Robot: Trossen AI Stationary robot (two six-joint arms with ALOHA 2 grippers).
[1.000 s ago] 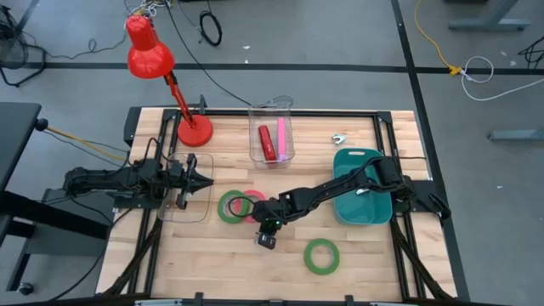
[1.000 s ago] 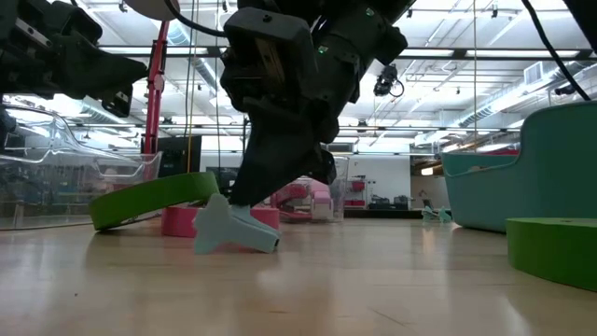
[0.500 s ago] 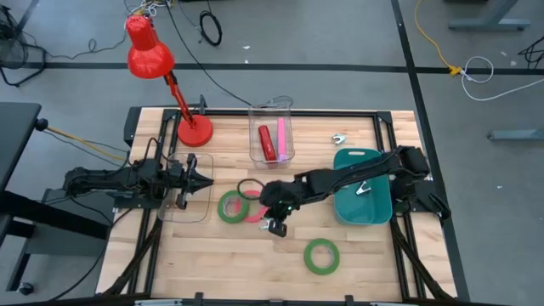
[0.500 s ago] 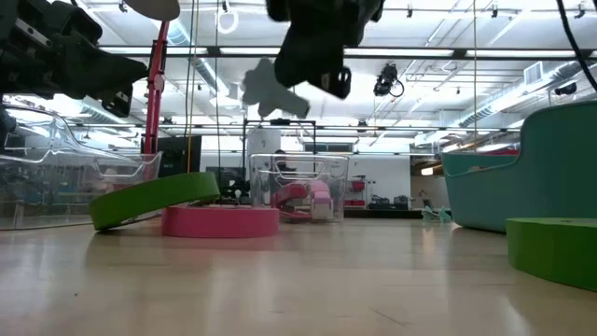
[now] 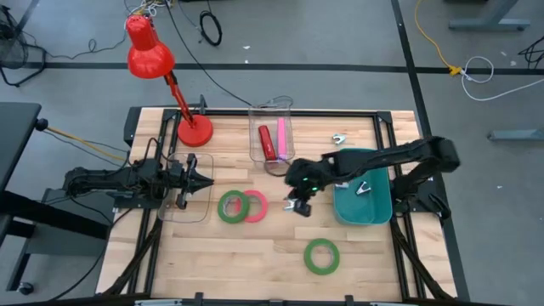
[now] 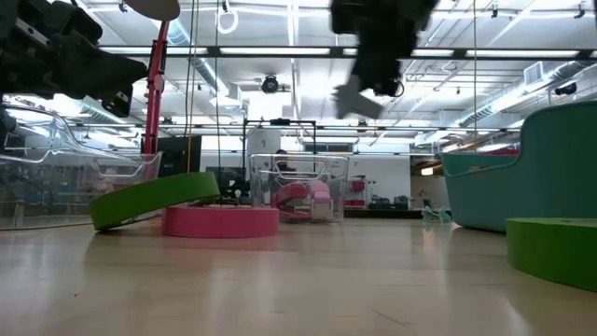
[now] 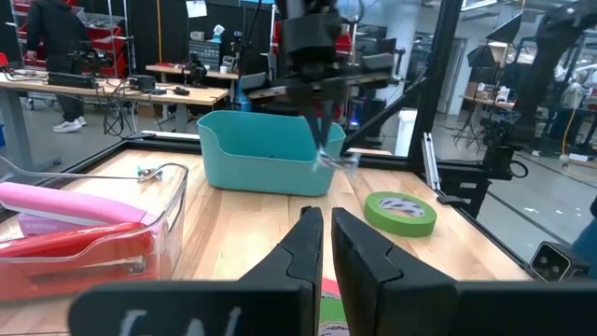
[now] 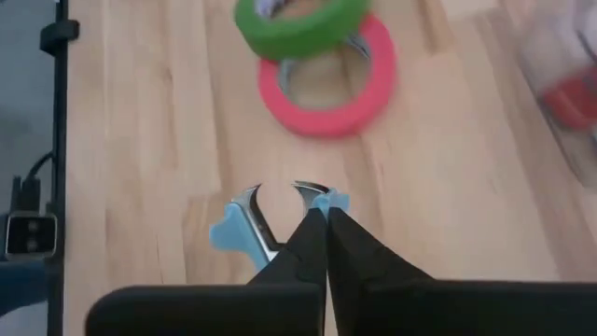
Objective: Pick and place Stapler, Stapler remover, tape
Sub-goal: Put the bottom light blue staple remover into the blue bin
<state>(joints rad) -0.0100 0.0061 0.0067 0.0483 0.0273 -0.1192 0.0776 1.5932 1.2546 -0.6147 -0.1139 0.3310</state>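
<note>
My right gripper [image 5: 299, 204] is shut on a light-blue staple remover [image 8: 244, 229] with metal claws, high above the table between the tape rings and the teal bin [image 5: 372, 208]. The remover also shows in the low view [image 6: 357, 101]. A green tape ring [image 5: 230, 206] leans with one edge on a pink-red ring [image 5: 255, 206] that lies flat. A second green ring [image 5: 322, 256] lies flat near the front. A red and a pink stapler lie in a clear box [image 5: 272, 140]. My left gripper [image 5: 206, 180] waits shut at the left. My right gripper pinches one blue arm of the staple remover [image 8: 332, 200] between its two fingertips, coming from above and pointing down. The other blue arm [image 8: 231, 233] and the claws stick out to one side. The remover is lifted clear of the table.
A red desk lamp [image 5: 194, 132] stands at the far left. A small metal piece [image 5: 340, 138] lies beyond the bin, and another lies inside it [image 5: 364, 189]. A clear tray [image 5: 191, 200] sits under my left gripper. Bare wood lies along the front edge.
My right gripper has risen from the table beside the rings and gone toward the table's right and far edges, toward the teal bin. It stays shut on the staple remover, which has been lifted clear of the wood.
</note>
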